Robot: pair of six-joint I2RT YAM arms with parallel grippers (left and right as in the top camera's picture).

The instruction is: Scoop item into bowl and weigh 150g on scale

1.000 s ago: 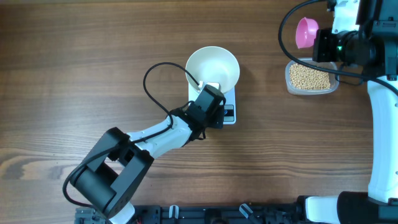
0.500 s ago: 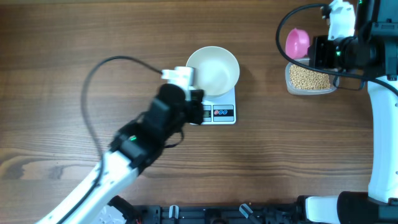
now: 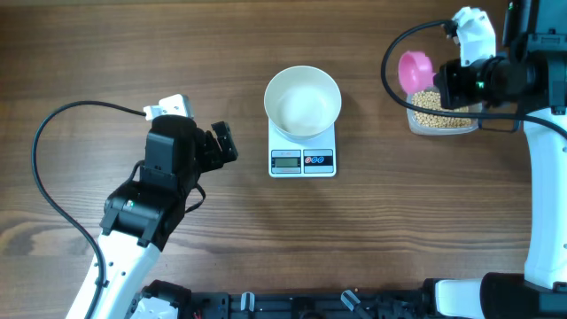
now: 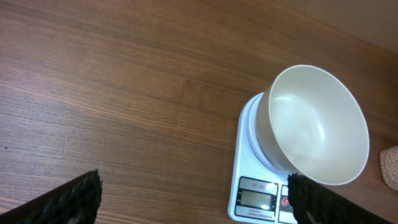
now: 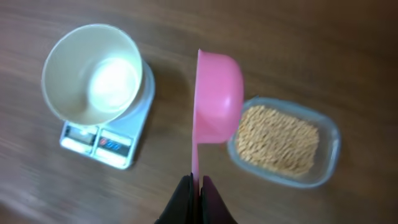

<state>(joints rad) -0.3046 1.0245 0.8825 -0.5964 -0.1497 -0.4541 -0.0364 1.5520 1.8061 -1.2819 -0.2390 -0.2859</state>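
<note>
The white bowl [image 3: 303, 99] stands on the small white scale [image 3: 303, 160] at mid-table; the left wrist view shows the bowl [image 4: 317, 124] with nothing in it and the scale [image 4: 258, 199] below it. Tan beans [image 3: 440, 108] fill a clear tub at the right. My right gripper [image 3: 446, 81] is shut on the handle of a pink scoop [image 3: 413, 71], which hangs at the tub's left edge. From the right wrist, the scoop [image 5: 217, 96] is turned on its side beside the beans [image 5: 280, 140]. My left gripper [image 3: 197, 126] stands open and holds nothing, left of the scale.
The clear plastic tub [image 3: 478, 122] sits under the right arm near the table's right side. A black cable [image 3: 53, 168] loops from the left arm over the wooden table. Dark rails run along the front edge [image 3: 292, 306].
My left arm has pulled back from the scale to the left and its gripper has opened. The right gripper has carried the pink scoop a little left and down, toward the tub's edge.
</note>
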